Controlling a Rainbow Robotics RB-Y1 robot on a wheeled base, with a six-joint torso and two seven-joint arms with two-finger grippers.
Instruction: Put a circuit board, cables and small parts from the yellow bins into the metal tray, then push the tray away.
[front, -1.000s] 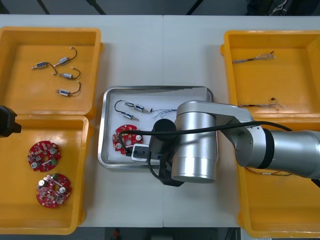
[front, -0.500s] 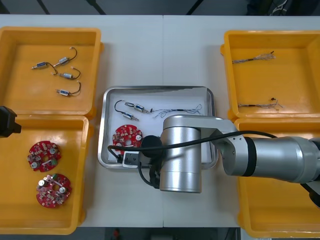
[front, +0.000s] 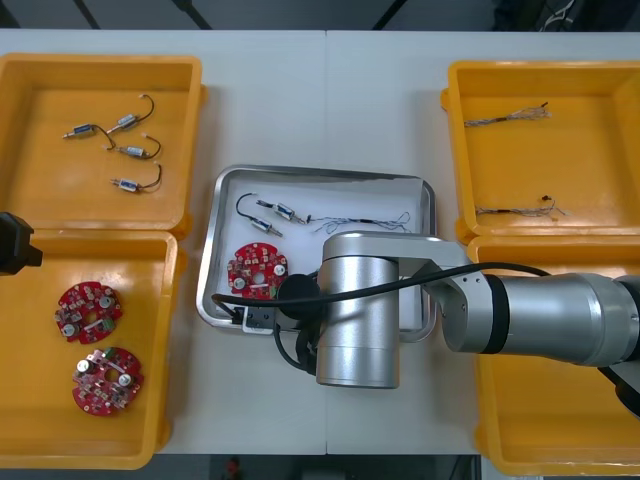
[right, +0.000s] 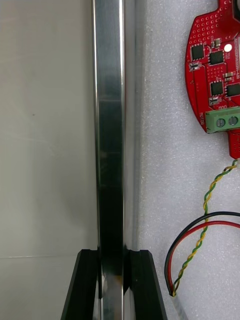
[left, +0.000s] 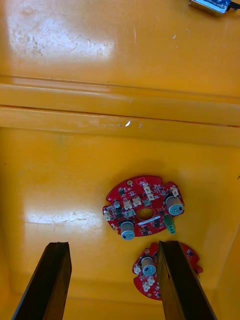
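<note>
My right pincer (right: 112, 255) is clamped on the near rim of the metal tray (right: 110, 125), and this rim runs straight away from my fingers. The tray's long axis lies crosswise before me, a little turned. Beside my fingers, inside the tray, lie a red circuit board (right: 212, 65) and a red and black cable (right: 192, 232). My left pincer (left: 112, 247) hangs with fingers apart over a yellow bin (left: 60, 165).

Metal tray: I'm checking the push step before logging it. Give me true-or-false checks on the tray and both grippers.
1. The right gripper is shut on the metal tray's rim. True.
2. The tray holds no circuit board. False: a red circuit board lies in it.
3. The left gripper is open above a yellow bin. True.
4. That bin holds only cables. False: two circuit boards lie in it.
</note>
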